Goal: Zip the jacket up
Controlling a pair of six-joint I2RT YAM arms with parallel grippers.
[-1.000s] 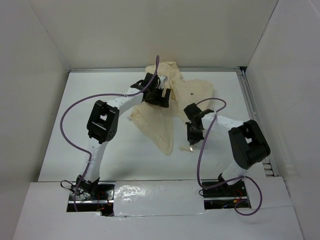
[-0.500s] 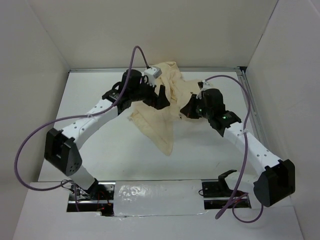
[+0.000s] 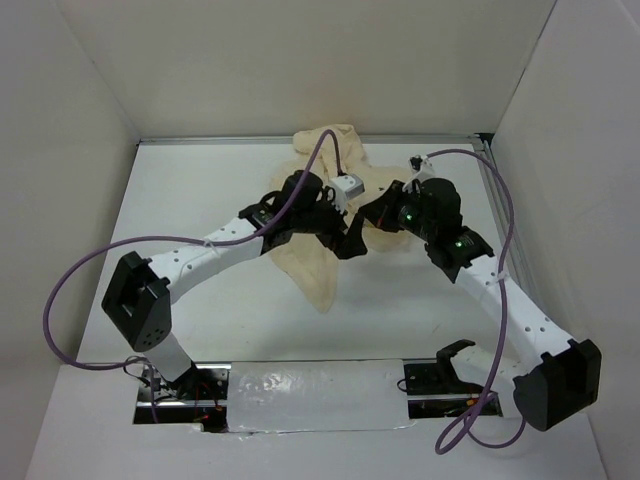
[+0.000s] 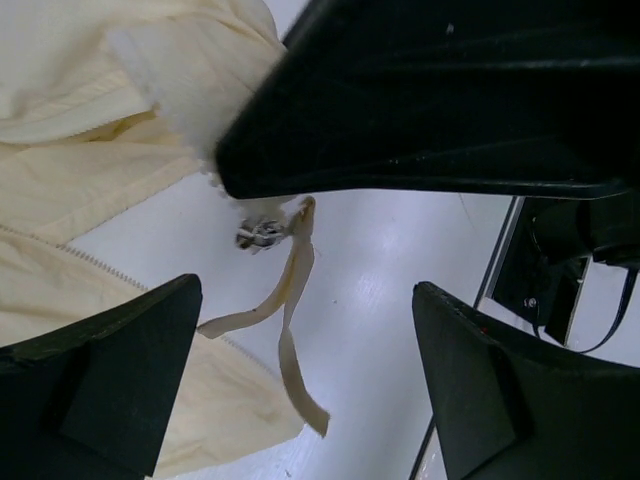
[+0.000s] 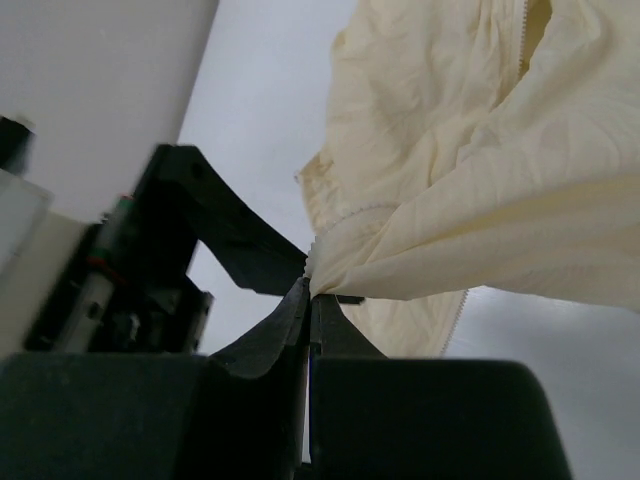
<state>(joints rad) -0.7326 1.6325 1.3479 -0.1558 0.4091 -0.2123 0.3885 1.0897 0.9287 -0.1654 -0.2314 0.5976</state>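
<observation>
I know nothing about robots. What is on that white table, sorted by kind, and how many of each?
Jackets: 1, the cream jacket
Robot arms: 2, the left arm and the right arm
Purple cables: 2, the left cable and the right cable
Total: 5

Robot laboratory test cell, white table (image 3: 220, 310) boxed by plain white panel walls (image 3: 320, 60) on three sides, left arm (image 3: 210, 255) and right arm (image 3: 505, 300) bolted at near edge, loose purple cables (image 3: 46, 318), metal rail (image 3: 492, 165) along right side, silvery tape (image 3: 310, 385) between arm bases.
</observation>
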